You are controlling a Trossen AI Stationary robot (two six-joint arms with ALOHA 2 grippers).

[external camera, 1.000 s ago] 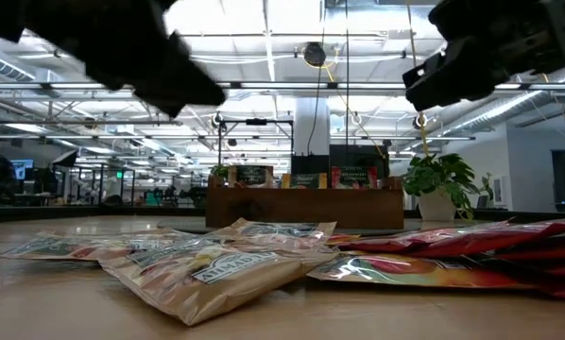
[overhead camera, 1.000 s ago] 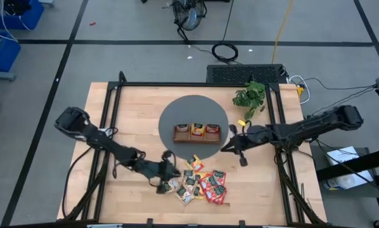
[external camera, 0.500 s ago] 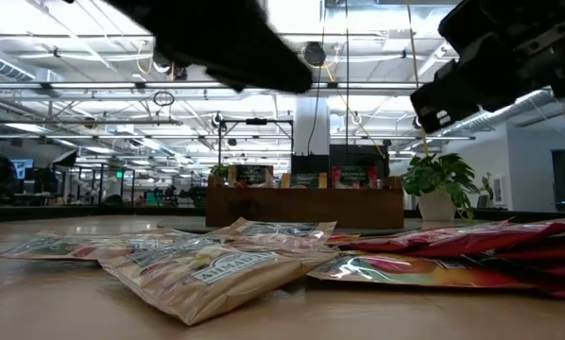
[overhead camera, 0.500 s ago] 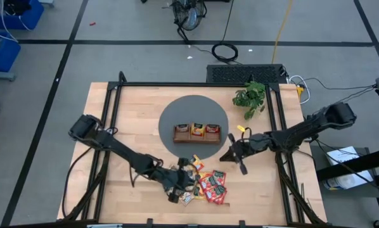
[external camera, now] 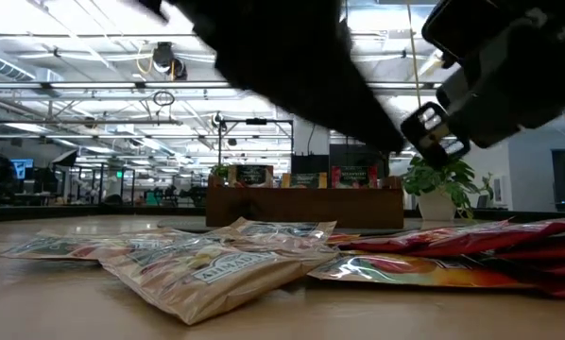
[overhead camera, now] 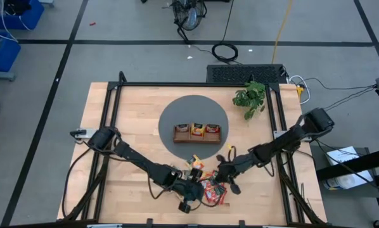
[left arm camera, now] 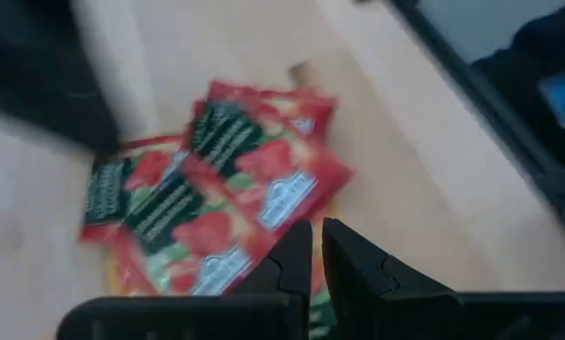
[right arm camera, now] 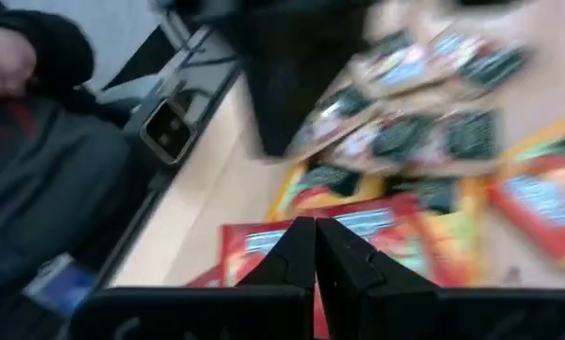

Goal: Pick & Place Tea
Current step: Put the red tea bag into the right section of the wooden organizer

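Note:
The tea sachets (overhead camera: 205,183) lie in a loose overlapping pile flat on the wooden table near its near edge: red ones (left arm camera: 235,179), green-labelled and orange-yellow ones (right arm camera: 424,132). In the low view pale sachets (external camera: 216,264) lie left and red ones (external camera: 471,241) right. My left gripper (overhead camera: 188,196) hangs over the pile's near left part, fingers together (left arm camera: 317,227). My right gripper (overhead camera: 222,180) hangs over the pile's right side, fingers together (right arm camera: 315,227). In the low view both arms stay above the sachets.
A brown three-compartment wooden tray (overhead camera: 196,133) holding sachets stands on a grey round mat (overhead camera: 177,114) beyond the pile. A green potted plant (overhead camera: 250,96) sits near the far right corner. A dark frame borders the table (overhead camera: 113,107). A person's dark sleeve (right arm camera: 46,142) shows beyond the near edge.
My left gripper has swung toward the table's right along the near edge, from beside the pile's left end to over it. My right gripper has moved from beside the tray toward the near edge and left, coming over the pile's right side. The sachets have stayed in place.

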